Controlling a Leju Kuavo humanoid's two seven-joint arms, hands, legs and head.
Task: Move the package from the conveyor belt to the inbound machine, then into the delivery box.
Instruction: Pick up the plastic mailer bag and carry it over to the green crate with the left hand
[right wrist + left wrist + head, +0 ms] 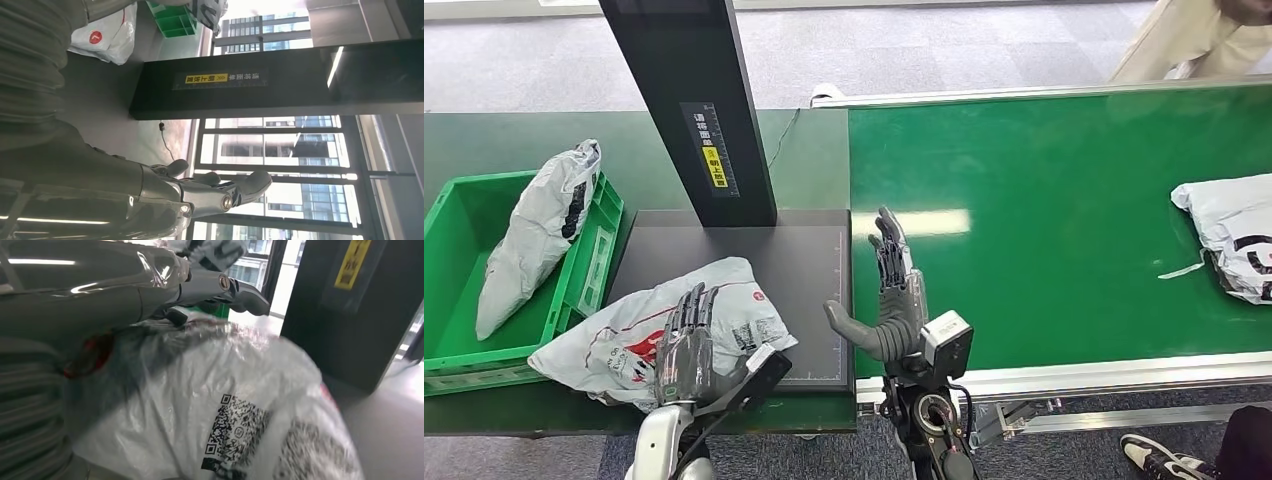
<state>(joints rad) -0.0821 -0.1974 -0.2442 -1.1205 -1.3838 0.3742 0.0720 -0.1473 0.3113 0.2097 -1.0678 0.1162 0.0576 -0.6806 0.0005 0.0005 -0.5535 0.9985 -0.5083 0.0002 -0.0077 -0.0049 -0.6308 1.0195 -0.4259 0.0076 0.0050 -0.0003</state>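
The white package (664, 335) is lying on the near left corner of the dark inbound machine plate (809, 270), partly overhanging. The left hand (686, 350) is resting on it, fingers flat and stretched, not gripping. The right hand (894, 295) is standing open, empty, beside the green conveyor belt (1044, 230); the green delivery box (454, 215) is holding another bag (539, 230)

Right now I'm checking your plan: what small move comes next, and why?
Probably close the left hand on the package and lift it. The fingers lie flat on it, it sits on the inbound machine's platform, and the green delivery box stands just left.
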